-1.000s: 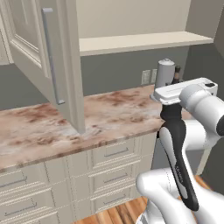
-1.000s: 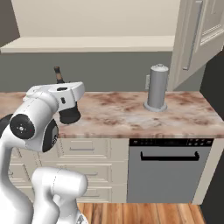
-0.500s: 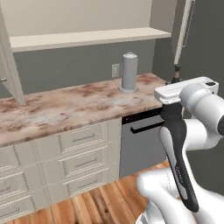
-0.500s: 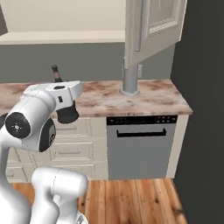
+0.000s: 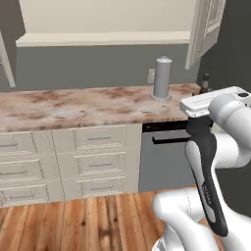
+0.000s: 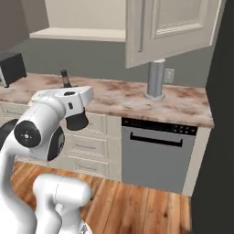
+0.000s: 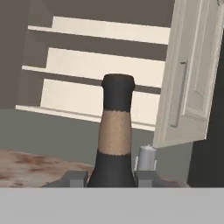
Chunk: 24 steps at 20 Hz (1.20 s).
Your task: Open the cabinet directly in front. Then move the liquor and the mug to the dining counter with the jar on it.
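The liquor [image 7: 114, 144], a near-black bottle with a tan band on its neck, stands upright between the fingertips [image 7: 76, 179] of my gripper [image 7: 112, 179], which is shut on its body. Its neck pokes up behind the white hand in the left base view as the liquor [image 5: 205, 80] and in the right base view as the liquor [image 6: 65, 78]. The cabinet [image 7: 100, 65] stands open with bare cream shelves, and its door [image 6: 169, 27] swings out over the counter. The mug, the jar and the dining counter are out of view.
A tall grey domed canister [image 5: 162, 77] stands on the narrow marble top [image 5: 88, 105] over cream drawers. A grey dishwasher [image 6: 157, 151] sits below it. A black appliance [image 6: 11, 67] is at the counter's far left. Wooden floor [image 5: 88, 220] lies between me and the counter.
The whole picture has shifted: the base has driven and turned, so the counter now sits farther off with more floor showing. The bottle stays in my gripper.
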{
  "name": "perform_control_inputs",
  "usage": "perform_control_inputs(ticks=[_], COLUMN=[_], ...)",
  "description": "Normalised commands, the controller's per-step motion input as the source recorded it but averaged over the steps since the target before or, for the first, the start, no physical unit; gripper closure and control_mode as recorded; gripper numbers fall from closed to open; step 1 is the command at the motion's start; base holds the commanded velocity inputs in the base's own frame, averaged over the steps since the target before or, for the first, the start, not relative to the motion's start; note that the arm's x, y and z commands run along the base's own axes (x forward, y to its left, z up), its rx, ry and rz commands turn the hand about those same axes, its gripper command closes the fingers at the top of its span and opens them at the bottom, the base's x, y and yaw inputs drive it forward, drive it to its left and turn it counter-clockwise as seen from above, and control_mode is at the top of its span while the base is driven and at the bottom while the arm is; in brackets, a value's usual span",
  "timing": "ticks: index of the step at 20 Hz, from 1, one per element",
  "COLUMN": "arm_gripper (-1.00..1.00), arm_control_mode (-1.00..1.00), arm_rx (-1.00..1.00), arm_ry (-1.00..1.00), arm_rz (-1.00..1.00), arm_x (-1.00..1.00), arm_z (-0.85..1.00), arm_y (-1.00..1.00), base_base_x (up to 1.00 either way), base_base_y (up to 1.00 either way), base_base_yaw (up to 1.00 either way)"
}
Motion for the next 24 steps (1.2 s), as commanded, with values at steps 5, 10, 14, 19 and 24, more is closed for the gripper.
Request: perform_control_inputs(ticks=[5, 10, 14, 19, 24], arm_gripper=[1.00, 1.00, 1.00, 1.00, 1.00], arm_control_mode=[1.00, 1.00, 1.00, 1.00, 1.00], arm_rx=[0.00, 0.00, 0.00, 0.00, 0.00], arm_ry=[0.00, 0.00, 0.00, 0.00, 0.00], arm_rz=[0.00, 0.00, 0.00, 0.00, 0.00], arm_x=[0.00, 0.00, 0.00, 0.00, 0.00], arm_z=[0.00, 0.00, 0.00, 0.00, 0.00], arm_y=[0.00, 0.00, 0.00, 0.00, 0.00], base_base_x=[-0.48, -0.47, -0.52, -0.54, -0.43], base_base_y=[-0.23, -0.30, -0.24, -0.25, -0.02], base_base_yaw=[0.82, 0.77, 0.68, 0.63, 0.55])
